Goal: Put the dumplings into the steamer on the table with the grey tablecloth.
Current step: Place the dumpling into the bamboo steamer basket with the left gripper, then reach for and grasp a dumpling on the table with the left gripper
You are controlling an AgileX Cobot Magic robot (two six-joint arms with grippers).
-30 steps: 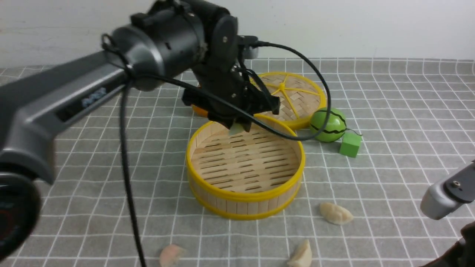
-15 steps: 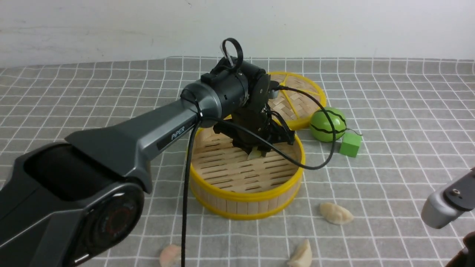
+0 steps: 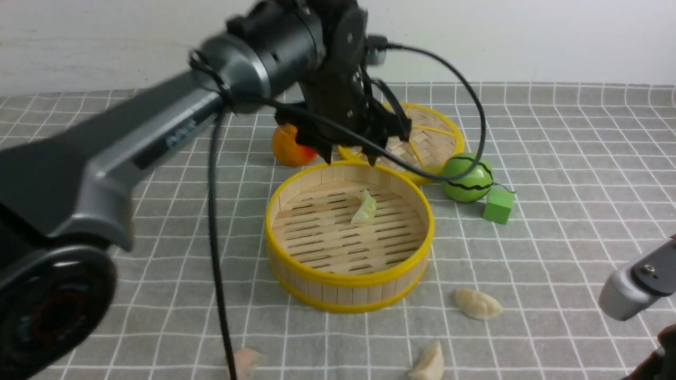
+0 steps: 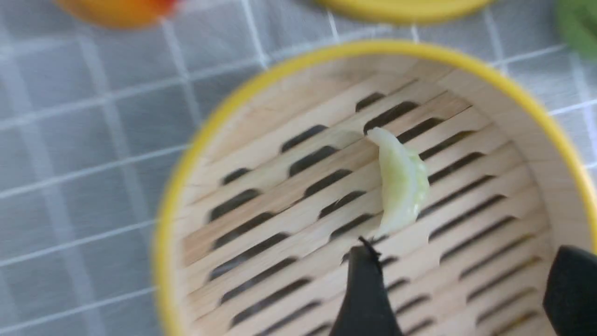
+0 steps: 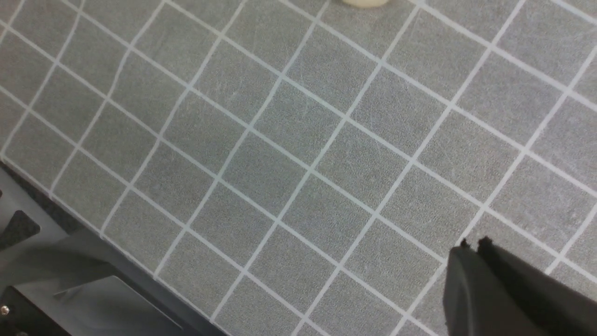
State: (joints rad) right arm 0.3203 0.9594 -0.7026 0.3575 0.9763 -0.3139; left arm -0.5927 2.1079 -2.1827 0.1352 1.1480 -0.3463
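- The table (image 3: pixel 581 158), draped in the grey tablecloth (image 3: pixel 132 221), carries three dumplings outside the basket, so by my count about a quarter of the job is done.
- The steamer (image 3: pixel 348 287) stands mid-table with one dumpling on its slatted floor; there is plenty of room for the other three.
- The left claw (image 3: pixel 349 154) hangs above the steamer's far rim with its jaws spread wide and nothing between them.
- The right claw (image 5: pixel 474 242) waits low at the near right of the table, its fingers pressed together and holding nothing.
- The pale green dumpling (image 3: pixel 364 207) lies in the far half of the steamer floor. It is below the left claw and a little to its near side, and the front view shows it clear of both fingers. In the left wrist view it lies just past one fingertip, not in the gap.
- The right-hand cream-white dumpling (image 3: pixel 478 303) lies on the cloth just near and right of the steamer, the closest one to the right claw.
- The near cream-white dumpling (image 3: pixel 429 363) lies at the table's near edge.
- The pinkish dumpling (image 3: pixel 245 360) lies at the near edge, left of it, partly behind the left arm's cable.
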